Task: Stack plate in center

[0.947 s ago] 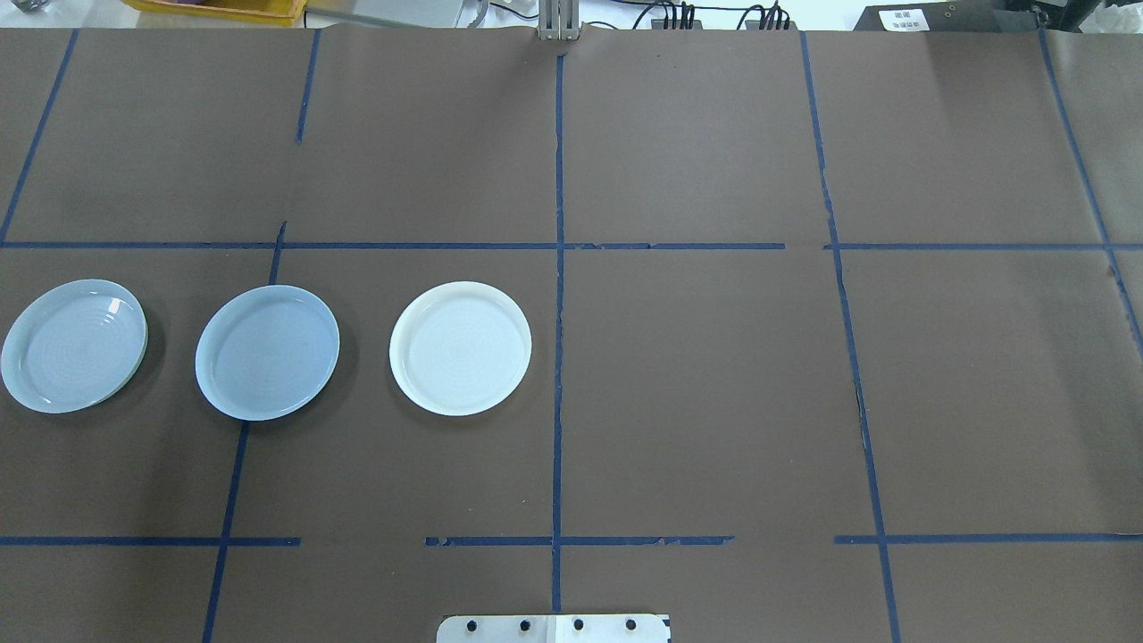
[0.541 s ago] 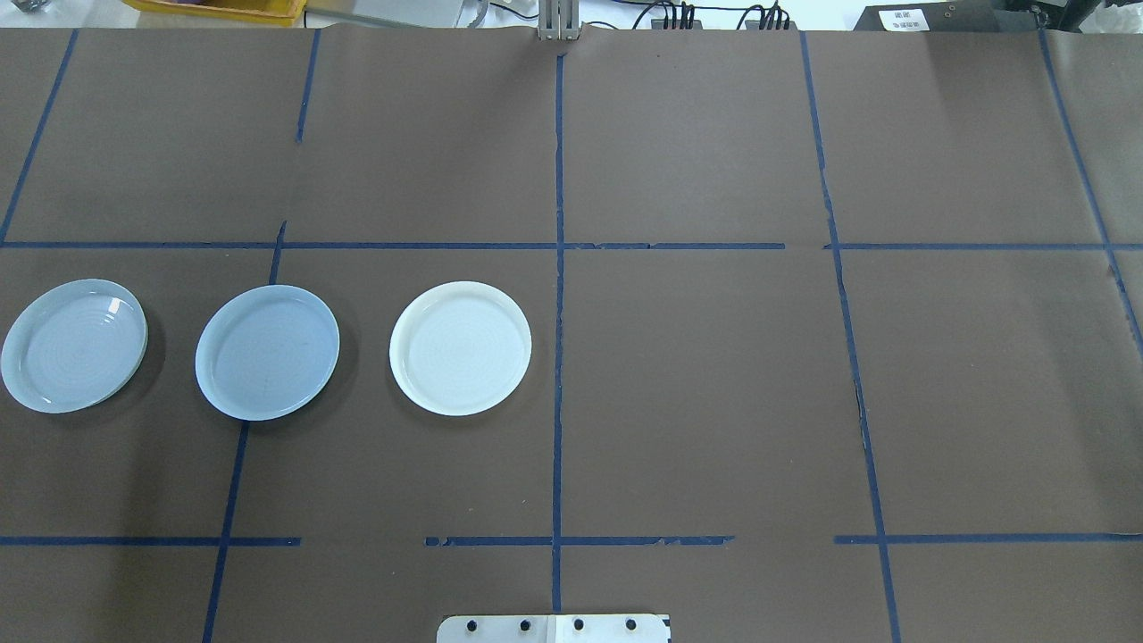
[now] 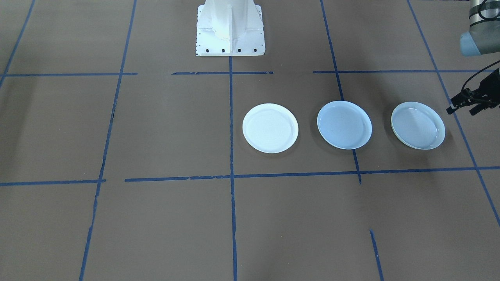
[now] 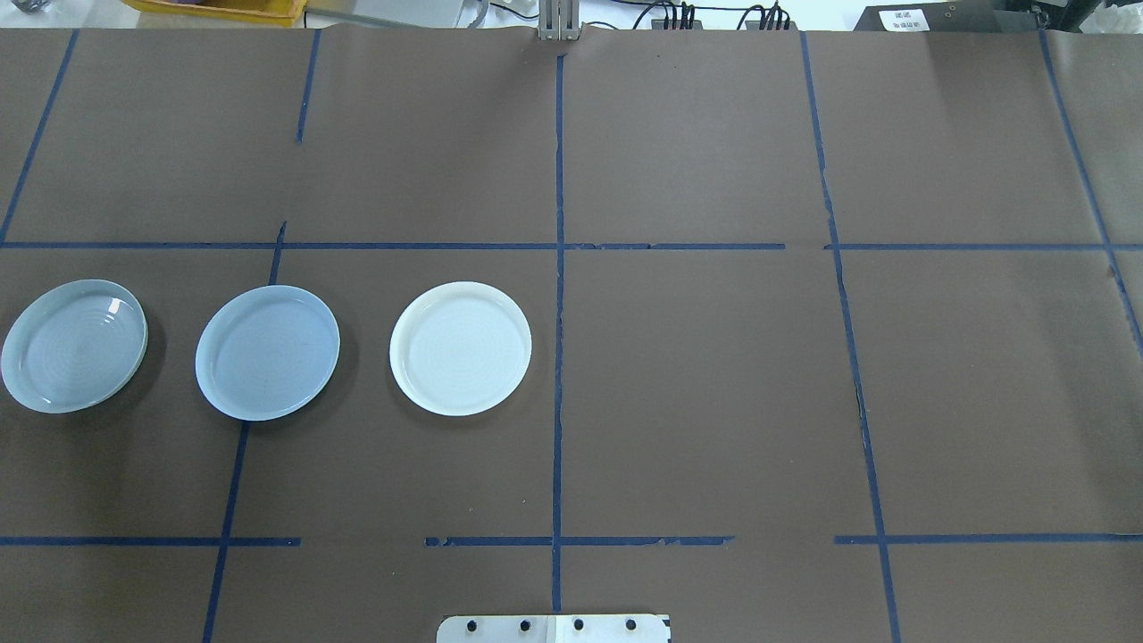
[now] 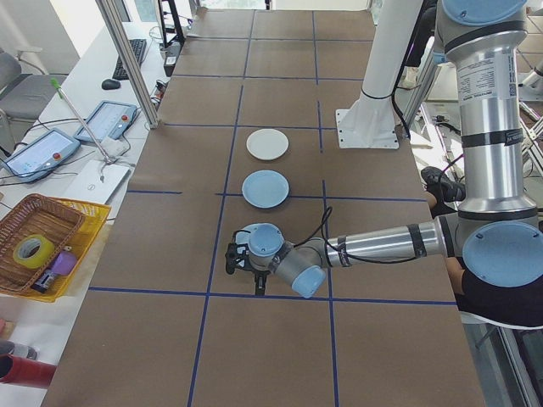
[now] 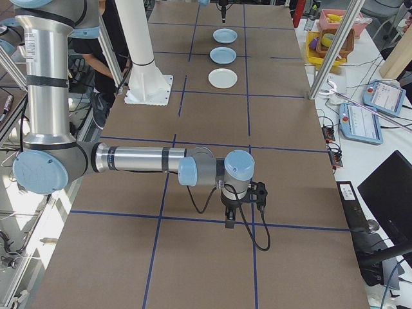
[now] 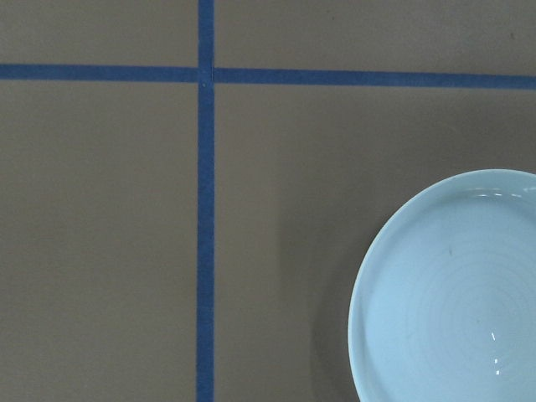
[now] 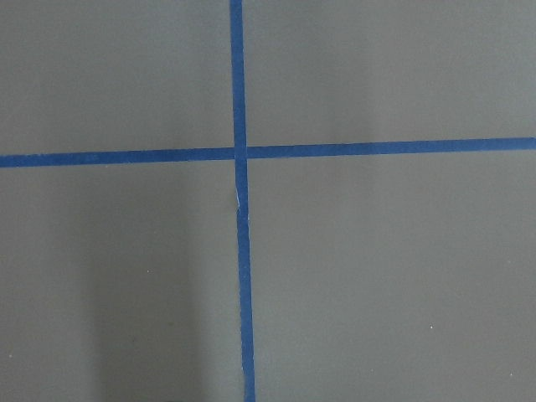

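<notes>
On the robot's left half of the table (image 4: 679,375) three plates lie in a row, apart from each other: the ringed plate (image 4: 74,346) outermost, the pale blue plate (image 4: 267,352) in the middle, the white plate (image 4: 461,348) nearest the centre line. Above and beside the ringed plate hangs the left gripper (image 3: 472,102), holding nothing; its opening cannot be told. Far off, the right gripper (image 6: 241,205) looks empty too. Each plate seems stiff, light, glossy and slippery, likely breakable; the raised rim is the hold
</notes>
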Motion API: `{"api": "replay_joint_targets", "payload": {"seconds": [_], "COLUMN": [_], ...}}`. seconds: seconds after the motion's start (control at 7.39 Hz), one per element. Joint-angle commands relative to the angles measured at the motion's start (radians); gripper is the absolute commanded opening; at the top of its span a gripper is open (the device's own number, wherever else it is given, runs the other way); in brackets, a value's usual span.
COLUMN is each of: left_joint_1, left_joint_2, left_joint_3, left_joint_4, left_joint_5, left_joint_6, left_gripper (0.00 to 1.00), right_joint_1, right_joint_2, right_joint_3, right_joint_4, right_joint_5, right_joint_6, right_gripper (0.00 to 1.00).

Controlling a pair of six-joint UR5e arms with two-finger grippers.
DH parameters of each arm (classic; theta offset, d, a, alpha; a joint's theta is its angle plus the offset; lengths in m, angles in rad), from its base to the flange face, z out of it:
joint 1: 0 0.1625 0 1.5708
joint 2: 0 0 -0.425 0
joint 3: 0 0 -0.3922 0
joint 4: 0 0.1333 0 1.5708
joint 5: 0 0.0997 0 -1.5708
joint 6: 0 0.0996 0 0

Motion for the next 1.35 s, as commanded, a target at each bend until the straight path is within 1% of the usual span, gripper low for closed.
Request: {"api": "replay_joint_targets", "payload": {"seconds": [0.0, 0.14, 0.27, 0.41, 0.95, 1.22], "left_joint_1": [0.031, 0.038, 0.041, 0.045, 0.065, 0.067], "left_joint_2": [-0.063, -0.081, -0.088, -0.088, -0.088, -0.086], "left_joint_3": [0.062, 0.084, 0.09, 0.092, 0.098, 0.139], "left_joint_4": [-0.011, -0.011, -0.011, -0.012, -0.02, -0.086], "left_joint_5": [0.002, 0.002, 0.002, 0.002, 0.002, 0.002], "left_joint_6": [-0.016, -0.016, -0.016, -0.016, -0.006, -0.004], "left_gripper": [0.93, 0.84, 0.71, 0.63, 0.57, 0.52], "right_joint_1": [0.0, 0.0, 0.0, 0.0, 0.0, 0.0], "right_joint_2": [0.0, 0.0, 0.0, 0.0, 0.0, 0.0], "right_joint_3": [0.0, 0.0, 0.0, 0.0, 0.0, 0.0], "right_joint_4": [0.0, 0.0, 0.0, 0.0, 0.0, 0.0], "right_joint_5": [-0.001, -0.001, 0.001, 0.001, -0.001, 0.001], "right_joint_6": [-0.001, 0.001, 0.001, -0.001, 0.001, -0.001], "right_gripper": [1.0, 1.0, 1.0, 1.0, 1.0, 1.0]}}
